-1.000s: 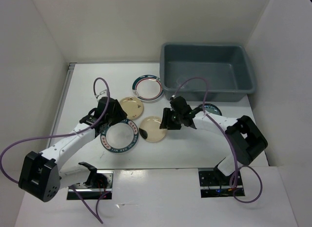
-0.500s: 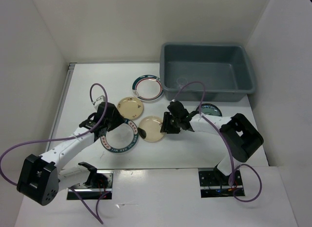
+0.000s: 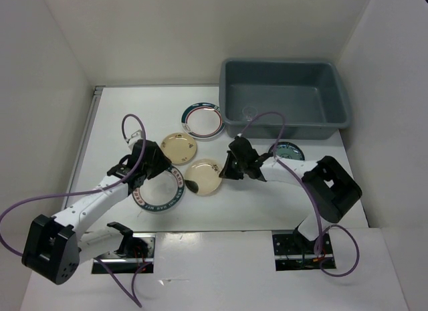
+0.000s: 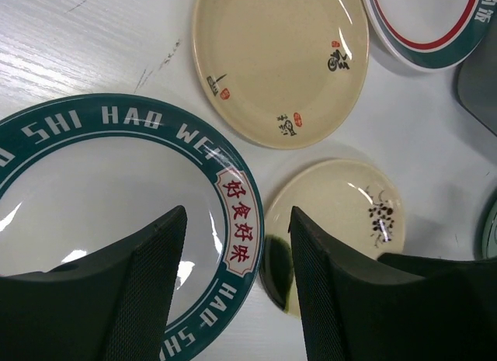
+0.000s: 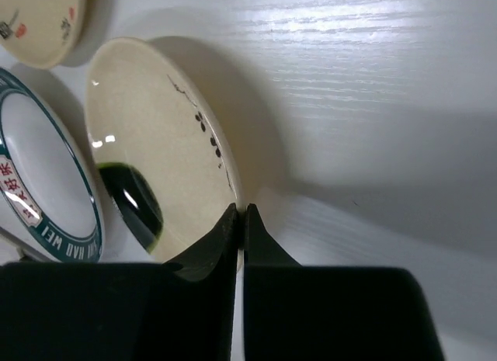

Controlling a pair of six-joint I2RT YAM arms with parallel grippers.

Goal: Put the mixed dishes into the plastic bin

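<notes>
My right gripper point(image 5: 240, 215) point(image 3: 228, 170) is shut on the right rim of the small beige plate point(image 5: 155, 167) point(image 3: 202, 178), which looks slightly tilted. My left gripper point(image 4: 237, 275) point(image 3: 155, 168) hangs open over the right rim of a white plate with a teal lettered rim point(image 4: 93, 190) point(image 3: 158, 190), holding nothing. Another beige plate point(image 3: 179, 147) point(image 4: 279, 58) and a second teal-rimmed plate point(image 3: 202, 120) lie further back. A small teal plate point(image 3: 290, 150) sits in front of the grey-blue plastic bin point(image 3: 341, 97). A clear cup point(image 3: 249, 112) stands inside the bin.
White walls close in the table on the left, back and right. The bin fills the back right corner. Purple cables loop above both arms, and the right one arcs across the bin's front wall.
My right gripper has closed onto the small beige plate's rim and pushed it slightly left. The left gripper has drifted a little toward the near left, still open.
</notes>
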